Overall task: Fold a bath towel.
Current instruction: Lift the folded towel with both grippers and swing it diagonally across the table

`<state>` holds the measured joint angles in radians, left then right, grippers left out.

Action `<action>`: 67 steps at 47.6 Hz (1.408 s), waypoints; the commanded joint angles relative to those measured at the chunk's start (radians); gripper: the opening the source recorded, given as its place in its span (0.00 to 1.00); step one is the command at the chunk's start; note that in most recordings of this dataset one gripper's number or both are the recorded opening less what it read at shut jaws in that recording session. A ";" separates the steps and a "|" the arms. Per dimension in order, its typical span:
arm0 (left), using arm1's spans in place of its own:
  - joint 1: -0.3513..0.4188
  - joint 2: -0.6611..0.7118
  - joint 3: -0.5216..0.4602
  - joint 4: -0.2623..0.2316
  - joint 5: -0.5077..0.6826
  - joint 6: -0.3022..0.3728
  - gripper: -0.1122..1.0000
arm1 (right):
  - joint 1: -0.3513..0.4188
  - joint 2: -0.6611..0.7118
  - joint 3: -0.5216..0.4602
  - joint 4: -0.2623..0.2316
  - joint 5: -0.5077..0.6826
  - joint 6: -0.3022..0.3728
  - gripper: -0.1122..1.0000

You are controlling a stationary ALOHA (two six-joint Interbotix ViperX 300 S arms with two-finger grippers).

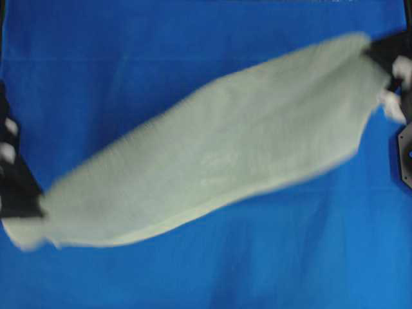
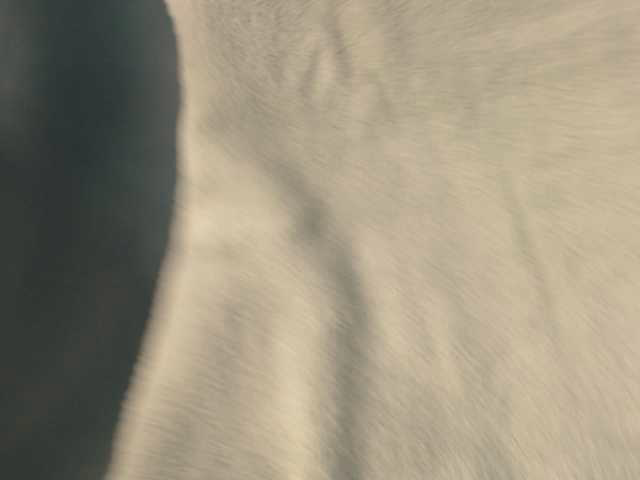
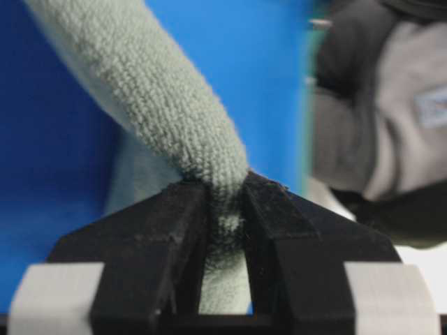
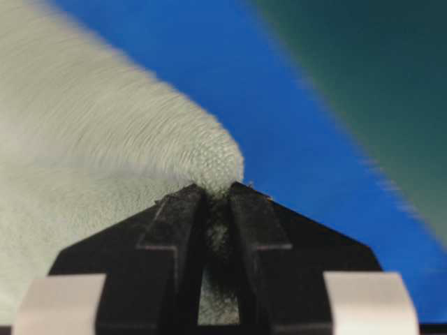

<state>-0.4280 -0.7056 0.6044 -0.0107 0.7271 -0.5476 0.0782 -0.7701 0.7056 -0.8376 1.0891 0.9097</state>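
Both arms end in matte black plastic. The left gripper (image 3: 225,192) has two thick, wedge-shaped black jaws with angular, stepped faces and a rough, slightly speckled surface; pale grey-white blocks sit at either outer side of its base. The right gripper (image 4: 216,190) is built the same way, black wedges flanked by the same pale blocks. From overhead, the arms show as blurred black shapes with small white patches.
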 commanded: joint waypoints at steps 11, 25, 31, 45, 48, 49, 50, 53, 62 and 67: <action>-0.092 0.186 -0.104 0.005 -0.212 0.003 0.22 | -0.253 0.043 -0.034 -0.104 -0.133 -0.003 0.24; -0.133 0.354 -0.238 0.005 -0.227 -0.003 0.22 | -0.196 -0.038 -0.037 0.051 -0.049 -0.078 0.24; -0.169 0.420 -0.316 0.003 -0.235 -0.003 0.22 | -0.063 -0.115 -0.057 0.117 0.106 -0.069 0.24; -0.201 0.500 -0.426 0.006 -0.210 -0.005 0.22 | 0.201 -0.140 -0.126 0.032 0.416 0.048 0.24; -0.192 0.491 -0.410 0.009 -0.209 -0.005 0.22 | 0.204 -0.103 -0.110 -0.006 0.417 0.051 0.24; -0.189 0.488 -0.400 0.009 -0.210 -0.005 0.22 | 0.202 -0.089 -0.104 -0.017 0.413 0.051 0.24; -0.179 0.482 -0.387 0.009 -0.210 -0.006 0.22 | 0.201 -0.075 -0.098 -0.025 0.405 0.051 0.24; -0.160 0.466 -0.347 0.009 -0.210 -0.014 0.22 | 0.183 -0.015 -0.081 -0.041 0.371 0.052 0.24; -0.071 0.397 -0.127 0.009 -0.213 -0.140 0.22 | -0.028 0.173 -0.037 -0.040 0.179 0.054 0.24; -0.015 0.353 0.026 0.009 -0.215 -0.224 0.22 | -0.175 0.279 -0.021 -0.040 0.003 0.044 0.24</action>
<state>-0.4725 -0.3083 0.5599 -0.0015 0.5200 -0.7440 -0.0061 -0.5461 0.6903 -0.8682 1.1950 0.9557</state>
